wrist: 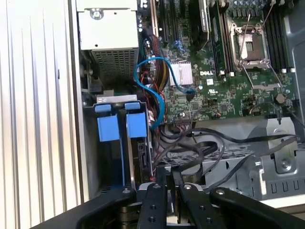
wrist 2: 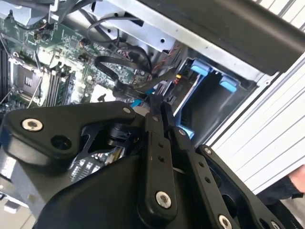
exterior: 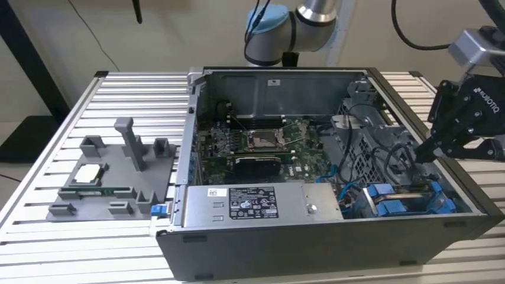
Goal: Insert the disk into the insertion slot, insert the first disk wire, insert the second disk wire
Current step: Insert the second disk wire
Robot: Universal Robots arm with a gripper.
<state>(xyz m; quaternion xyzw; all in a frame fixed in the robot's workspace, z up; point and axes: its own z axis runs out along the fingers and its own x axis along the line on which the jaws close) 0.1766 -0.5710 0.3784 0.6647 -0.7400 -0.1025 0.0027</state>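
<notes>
hovering over the tangle of black wires (wrist: 209,143) just beside the insertion slot (wrist: 110,164), the gripper (wrist: 172,178) has its jaws pressed together or very nearly so. in both wrist views the two fingers (wrist 2: 153,138) run side by side with only a thin slit between their tips. whether a wire end is nipped in that slit i cannot tell, since dark wires cross right at the tips.

the disk (wrist: 136,125) sits down in the slot, to judge by its bright blue caddy standing between the slot's perforated walls; that step looks done. a second blue caddy (wrist: 108,128) stands next to it in the slot, on the side away from the motherboard (wrist: 209,90).

the relation that matters is this: the disk lies ahead of the jaws and off to the slot's side, near but not touching. its long axis, as the first wrist view shows it, runs from the blue tabs at the slot's far end back toward the jaws. so the jaws stand off the slot's near end, on its motherboard side, where the wires come in. a dark strip (wrist: 142,158) on the disk's edge facing the wires may be its connector; whether any wire is seated there i cannot tell.

a blue wire (wrist: 157,102) loops over the board just beside the slot. the power supply (exterior: 261,201) lies right beside the slot, and the processor socket (exterior: 263,139) is well apart from it. the open case (exterior: 316,248) rests on a slatted counter (exterior: 94,254).
</notes>
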